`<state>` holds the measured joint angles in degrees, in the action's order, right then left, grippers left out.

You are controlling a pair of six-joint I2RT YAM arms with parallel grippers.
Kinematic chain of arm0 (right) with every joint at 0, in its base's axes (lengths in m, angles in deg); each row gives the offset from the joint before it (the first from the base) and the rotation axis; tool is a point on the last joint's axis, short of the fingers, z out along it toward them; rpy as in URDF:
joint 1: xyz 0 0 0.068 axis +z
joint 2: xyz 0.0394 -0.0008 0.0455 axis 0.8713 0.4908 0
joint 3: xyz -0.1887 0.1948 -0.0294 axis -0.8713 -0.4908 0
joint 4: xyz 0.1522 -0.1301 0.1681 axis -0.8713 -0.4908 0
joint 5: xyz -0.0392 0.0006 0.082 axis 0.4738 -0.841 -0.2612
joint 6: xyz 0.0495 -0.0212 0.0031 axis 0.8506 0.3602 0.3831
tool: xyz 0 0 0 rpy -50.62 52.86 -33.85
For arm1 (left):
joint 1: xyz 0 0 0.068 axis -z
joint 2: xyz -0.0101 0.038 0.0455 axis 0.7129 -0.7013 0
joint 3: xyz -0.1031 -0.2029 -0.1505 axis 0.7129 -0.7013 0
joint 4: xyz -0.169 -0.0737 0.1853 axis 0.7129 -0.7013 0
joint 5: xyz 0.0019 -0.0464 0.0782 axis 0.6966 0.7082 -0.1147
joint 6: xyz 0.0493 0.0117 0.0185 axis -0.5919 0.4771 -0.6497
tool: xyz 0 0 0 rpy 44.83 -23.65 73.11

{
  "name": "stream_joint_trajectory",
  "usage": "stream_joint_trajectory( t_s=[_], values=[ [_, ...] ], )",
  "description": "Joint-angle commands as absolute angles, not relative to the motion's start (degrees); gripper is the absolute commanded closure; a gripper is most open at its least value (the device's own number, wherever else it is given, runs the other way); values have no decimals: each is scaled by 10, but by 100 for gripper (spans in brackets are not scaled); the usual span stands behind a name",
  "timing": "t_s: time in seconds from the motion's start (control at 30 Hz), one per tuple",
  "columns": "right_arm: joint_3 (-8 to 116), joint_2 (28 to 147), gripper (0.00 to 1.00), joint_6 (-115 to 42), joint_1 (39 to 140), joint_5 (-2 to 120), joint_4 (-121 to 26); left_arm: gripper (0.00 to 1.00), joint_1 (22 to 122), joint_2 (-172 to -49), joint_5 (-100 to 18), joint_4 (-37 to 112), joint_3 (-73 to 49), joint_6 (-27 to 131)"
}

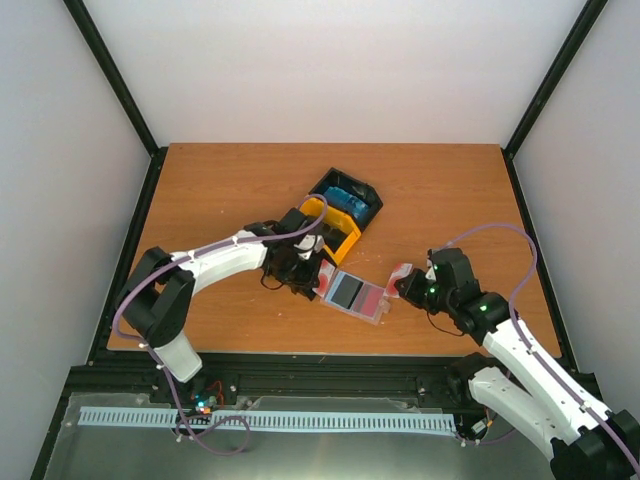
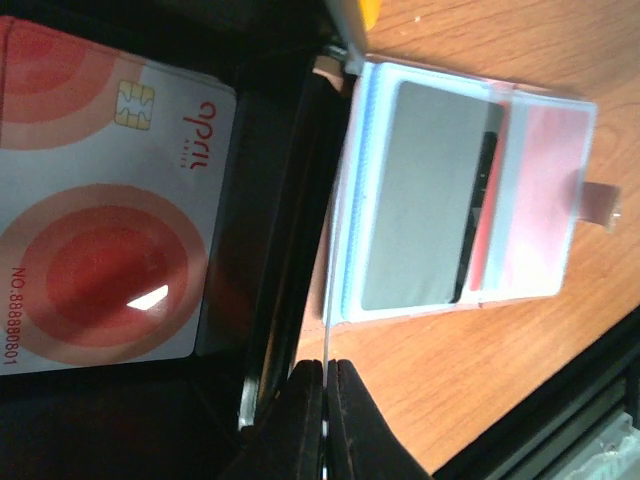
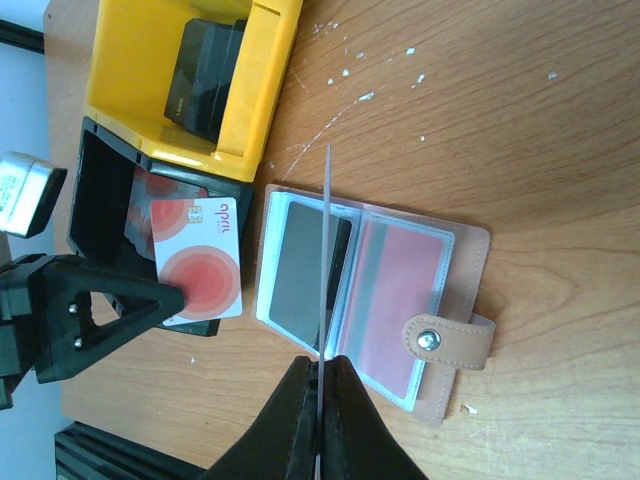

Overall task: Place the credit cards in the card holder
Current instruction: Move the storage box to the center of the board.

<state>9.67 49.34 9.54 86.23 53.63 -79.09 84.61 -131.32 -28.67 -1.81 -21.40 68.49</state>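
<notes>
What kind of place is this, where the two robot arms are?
Most likely a robot lab test cell, not a home: a left arm and a right arm stand bolted at the near edge of a wooden table, boxed in by plain white walls on a black frame.

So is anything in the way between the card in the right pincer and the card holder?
Nothing visible. The right pincer holds its card edge-on, pointed at the open holder close ahead. But both pockets facing up look filled already: a dark card and a red card.
</notes>
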Motion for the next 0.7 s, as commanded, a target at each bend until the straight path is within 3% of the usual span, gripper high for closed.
stream_joint_trajectory(
  t_s=[0.0,0.53,0.67],
  values=[
    [90,498,97,93,859,528,-774,99,829,-1286,-259,-25,-215,650],
    [80,496,97,94,859,521,-767,99,801,-1294,-392,-58,-224,646],
    [79,498,97,93,859,517,-764,99,801,-1288,-357,-51,-219,635]
  ],
)
